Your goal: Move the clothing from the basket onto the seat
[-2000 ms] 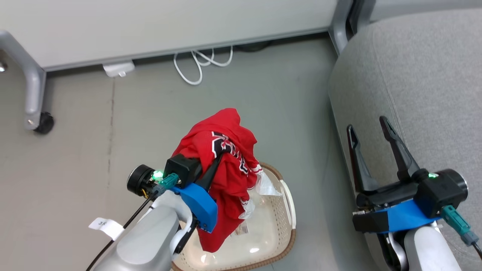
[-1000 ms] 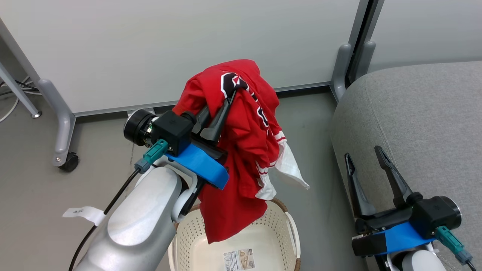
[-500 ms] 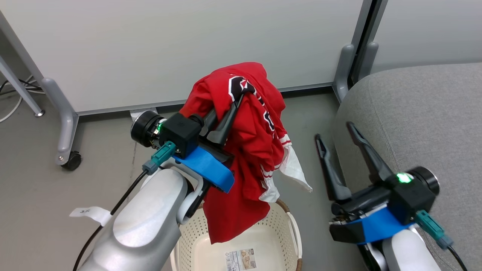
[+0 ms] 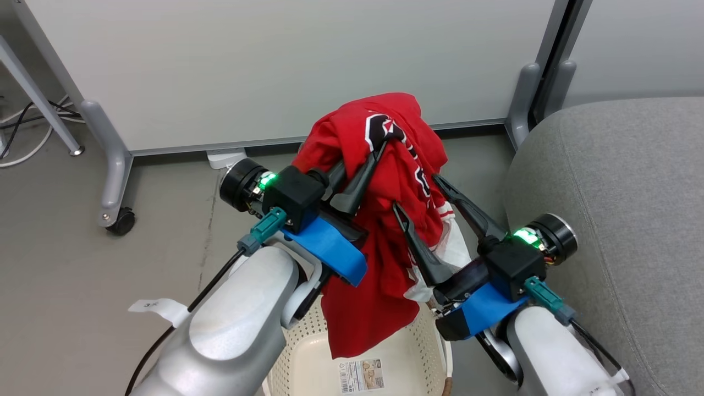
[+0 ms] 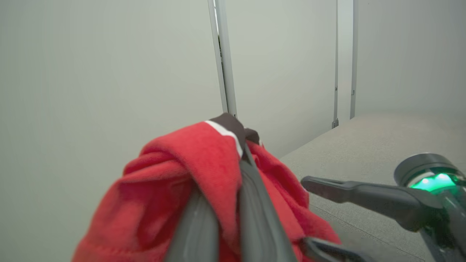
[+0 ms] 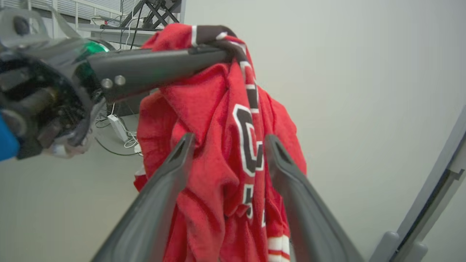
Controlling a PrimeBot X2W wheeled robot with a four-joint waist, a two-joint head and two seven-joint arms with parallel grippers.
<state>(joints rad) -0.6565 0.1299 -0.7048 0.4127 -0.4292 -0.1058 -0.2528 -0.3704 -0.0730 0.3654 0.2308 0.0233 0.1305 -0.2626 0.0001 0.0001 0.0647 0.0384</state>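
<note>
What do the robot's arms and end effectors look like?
Both arms have glossy silver-grey forearms. The left end effector and right end effector each carry two long dark tapered fingers, a black housing, a blue bracket, a green light and a teal connector. A white tag marks the left cable.

Pretty plain room: a pale partition panel (image 4: 275, 66) is carried on grey metal legs (image 4: 113, 159), one fitted with a black castor (image 4: 122, 221); smooth grey floor (image 4: 66, 275) is seen below, cables (image 4: 27, 121) are trailed at the far left
</note>
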